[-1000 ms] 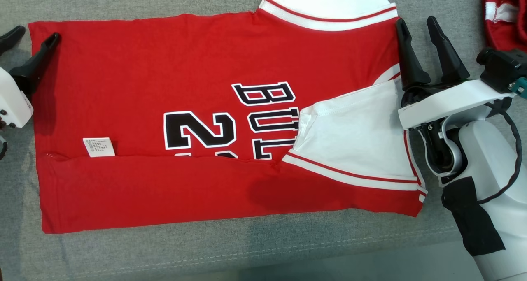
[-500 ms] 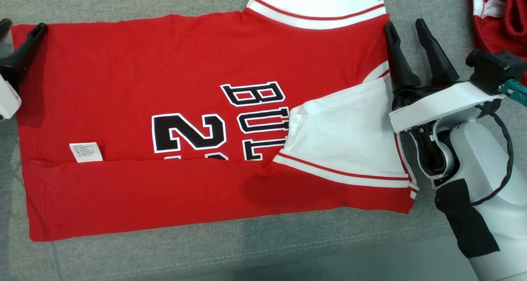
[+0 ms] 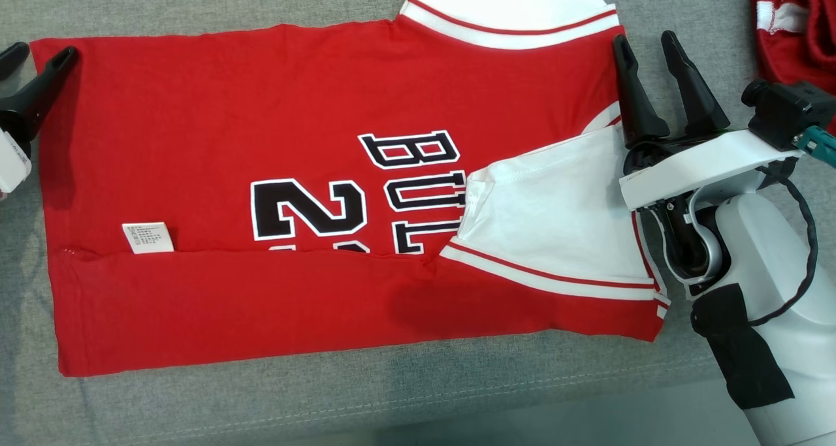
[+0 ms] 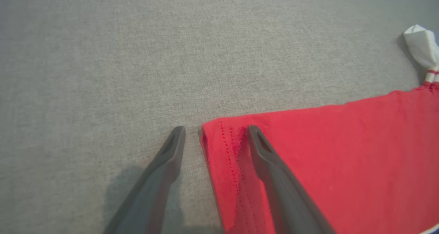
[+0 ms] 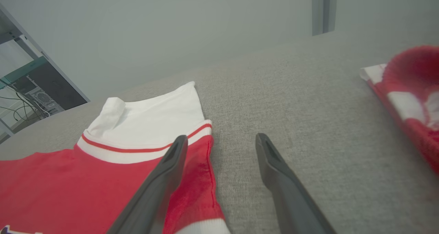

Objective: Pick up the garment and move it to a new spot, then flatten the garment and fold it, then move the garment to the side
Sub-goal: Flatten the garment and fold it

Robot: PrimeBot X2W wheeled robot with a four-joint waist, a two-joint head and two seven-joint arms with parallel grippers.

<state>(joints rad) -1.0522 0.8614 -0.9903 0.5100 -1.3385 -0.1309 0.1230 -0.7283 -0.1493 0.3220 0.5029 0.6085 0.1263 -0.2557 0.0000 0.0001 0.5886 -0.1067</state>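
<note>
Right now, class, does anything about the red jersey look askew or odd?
The near white sleeve lies folded over the jersey, covering part of its lettering; the far sleeve sticks out unfolded. A care label shows at the fold.

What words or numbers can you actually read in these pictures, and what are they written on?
"BUL": black, white-edged letters lying sideways on the red jersey; the rest is covered by the folded white sleeve.
"2": a large black number beside them; a second digit is mostly hidden under the folded red edge.
Print on the white care tag: too small to read.
</note>
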